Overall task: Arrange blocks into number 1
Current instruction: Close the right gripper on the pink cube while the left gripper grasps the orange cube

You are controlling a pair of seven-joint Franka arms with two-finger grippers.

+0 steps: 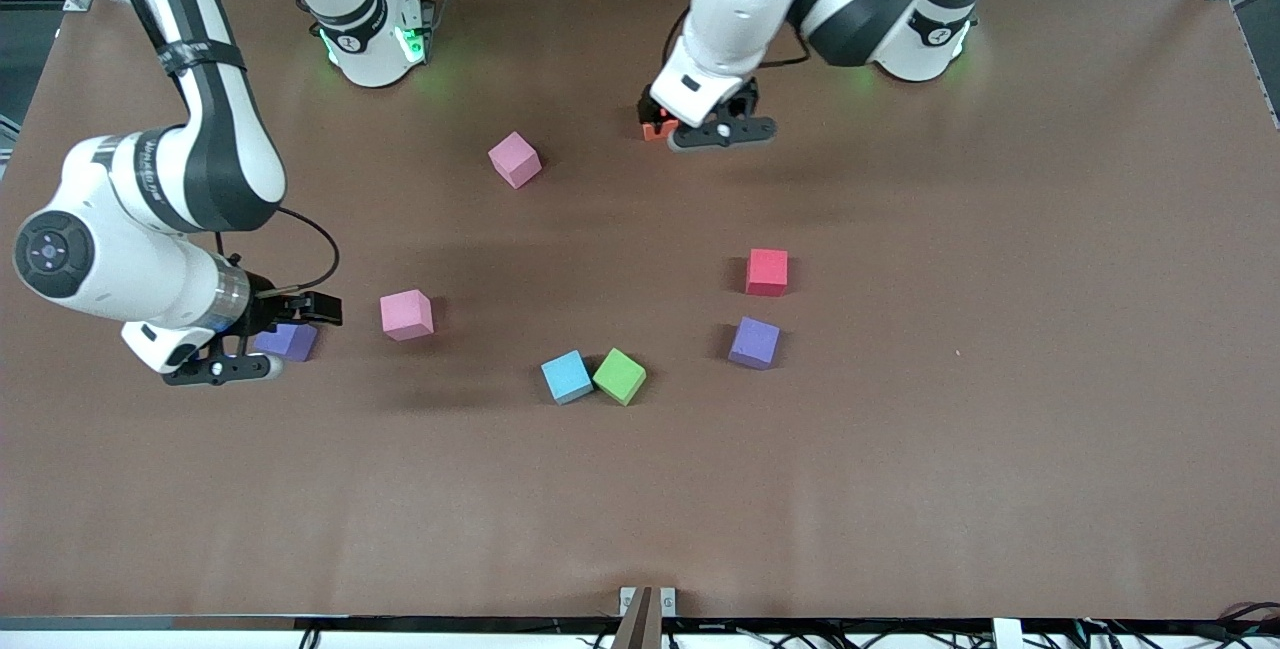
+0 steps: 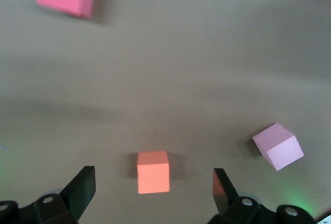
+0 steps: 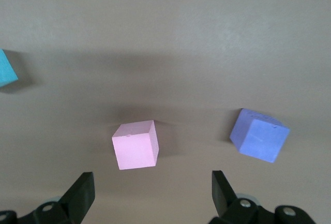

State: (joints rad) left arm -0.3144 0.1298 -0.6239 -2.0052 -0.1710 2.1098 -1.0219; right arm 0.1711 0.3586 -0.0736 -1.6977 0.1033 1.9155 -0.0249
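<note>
The blocks are small, soft-looking foam cubes with flat sides and dull colours, so I think each one is light, a bit squishy and easy to pinch on 2 flat sides. The left gripper (image 1: 700, 134) hangs spread wide over the orange block (image 2: 153, 172), and the right gripper (image 1: 262, 339) hangs spread wide, holding nothing, over a pink block (image 1: 407, 315) and a purple block (image 1: 288, 340). The other 5 lie scattered on the brown table (image 1: 1000, 479): a second pink block (image 1: 515, 159), the red block (image 1: 766, 272), a second purple block (image 1: 754, 343), and the blue block (image 1: 567, 376) touching the green block (image 1: 620, 375).
</note>
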